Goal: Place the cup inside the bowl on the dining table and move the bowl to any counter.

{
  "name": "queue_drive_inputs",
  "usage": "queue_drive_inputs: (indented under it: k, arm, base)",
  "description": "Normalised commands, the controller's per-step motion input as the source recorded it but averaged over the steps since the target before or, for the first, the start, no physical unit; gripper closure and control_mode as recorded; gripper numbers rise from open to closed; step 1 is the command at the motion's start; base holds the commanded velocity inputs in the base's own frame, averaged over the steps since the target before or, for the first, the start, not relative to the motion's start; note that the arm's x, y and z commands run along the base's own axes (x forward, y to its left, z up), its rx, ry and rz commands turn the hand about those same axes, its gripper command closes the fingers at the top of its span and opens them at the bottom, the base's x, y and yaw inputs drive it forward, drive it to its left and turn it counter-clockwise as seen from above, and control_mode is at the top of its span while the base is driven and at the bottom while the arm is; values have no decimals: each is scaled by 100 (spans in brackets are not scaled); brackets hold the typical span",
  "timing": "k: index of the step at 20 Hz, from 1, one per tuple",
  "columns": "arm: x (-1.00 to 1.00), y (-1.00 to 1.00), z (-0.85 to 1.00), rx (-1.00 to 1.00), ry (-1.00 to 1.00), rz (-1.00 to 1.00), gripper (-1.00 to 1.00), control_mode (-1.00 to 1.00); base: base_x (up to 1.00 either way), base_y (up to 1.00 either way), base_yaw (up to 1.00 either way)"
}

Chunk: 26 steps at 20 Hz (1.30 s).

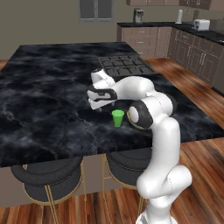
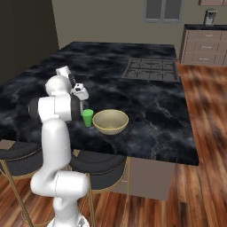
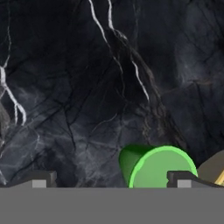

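One gripper [image 3: 109, 180] hangs over the black dining table [image 2: 146, 111] with its two tips spread wide and nothing between them. One green cup [image 2: 88, 118] stands straight up with its open mouth on top, near the front edge, and just to its right sits one tan bowl [image 2: 110, 122].

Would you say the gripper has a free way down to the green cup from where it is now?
Probably yes. The gripper hovers open above the cup, which stands upright on the dining table with nothing over it. The bowl sits close beside it, so one finger may have little room there.
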Motion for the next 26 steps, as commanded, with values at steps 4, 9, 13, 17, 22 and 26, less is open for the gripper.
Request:
queue_drive_inputs:
  k: [4, 9, 13, 17, 22, 26]
  arm:
    - [0, -3, -1, -3, 3, 0, -100, -100]
    - [0, -12, -2, -2, 3, 0, -100, -100]
    - [0, -21, -3, -1, 4, 0, -100, -100]
    - [0, -22, -6, 0, 3, 0, -100, -100]
    - [0, -17, -14, 0, 1, 0, -100, -100]
    - [0, 0, -25, 0, 0, 0, -100, -100]
  base:
    - [0, 0, 0]
    - [0, 0, 0]
    - [0, 0, 0]
    - [0, 0, 0]
    - [0, 0, 0]
    - [0, 0, 0]
